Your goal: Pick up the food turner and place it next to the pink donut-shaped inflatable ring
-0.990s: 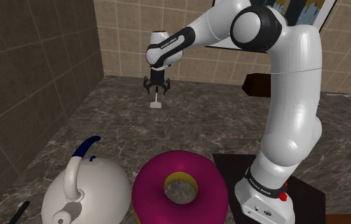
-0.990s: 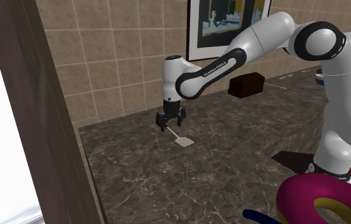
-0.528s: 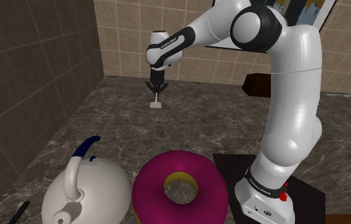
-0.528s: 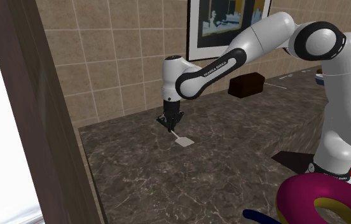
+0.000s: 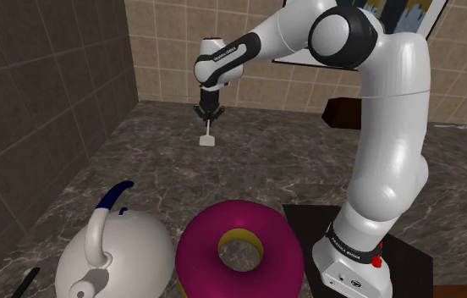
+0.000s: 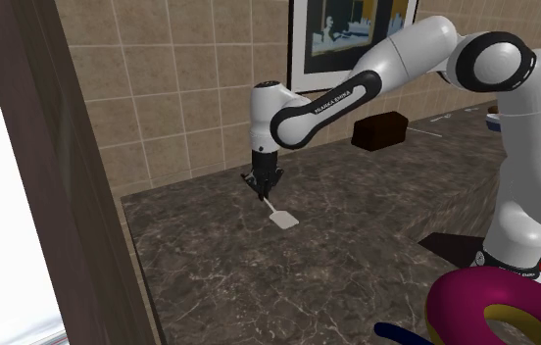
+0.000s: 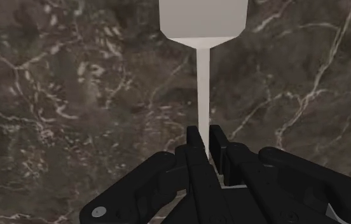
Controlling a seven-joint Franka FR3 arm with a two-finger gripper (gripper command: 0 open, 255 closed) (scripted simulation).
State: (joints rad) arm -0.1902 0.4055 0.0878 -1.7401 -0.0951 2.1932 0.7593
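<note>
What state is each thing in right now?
gripper, shut on the food turner, clasping its thin handle.
food turner, white, blade pointing away from the gripper.
inflatable ring, magenta, inflated, lying flat on the counter.
kettle, white, upright, beside the inflatable ring.

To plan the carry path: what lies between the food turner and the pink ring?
In the shoulder view, only bare marbled countertop lies between the food turner and the pink ring.

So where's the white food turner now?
The white food turner is near the tiled back wall, upper-middle of the shoulder view, its handle clasped by the black gripper.
</note>
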